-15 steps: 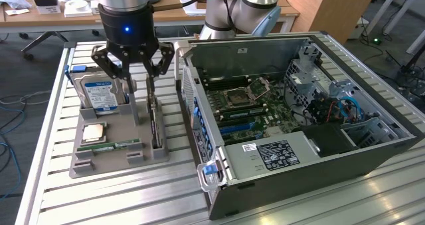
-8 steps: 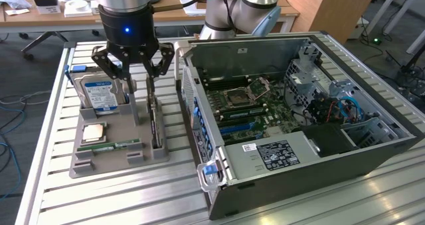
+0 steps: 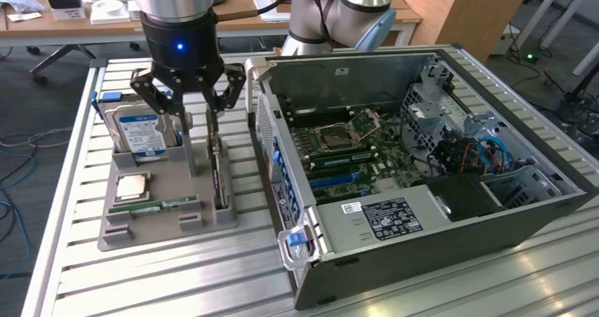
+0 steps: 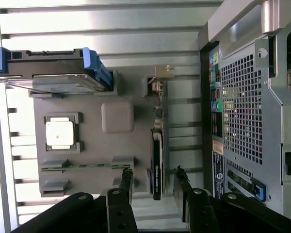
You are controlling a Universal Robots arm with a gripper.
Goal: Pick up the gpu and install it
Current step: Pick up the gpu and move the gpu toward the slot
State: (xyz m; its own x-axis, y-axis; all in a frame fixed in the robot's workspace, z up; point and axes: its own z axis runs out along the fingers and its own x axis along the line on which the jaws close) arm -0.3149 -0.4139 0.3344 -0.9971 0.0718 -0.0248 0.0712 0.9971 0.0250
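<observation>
The gpu stands on its edge in a slot of the grey holder, on the side nearest the computer case. In the wrist view the gpu is a thin dark strip with its silver bracket at the far end. My gripper hangs just above it and is open. In the wrist view the gripper straddles the card, one of its fingers on each side with a gap to the card.
The holder also carries a hard drive with a blue-white label, a square processor and a memory stick. The open computer case lies at the exterior view's right, its motherboard exposed. A slatted metal table is underneath.
</observation>
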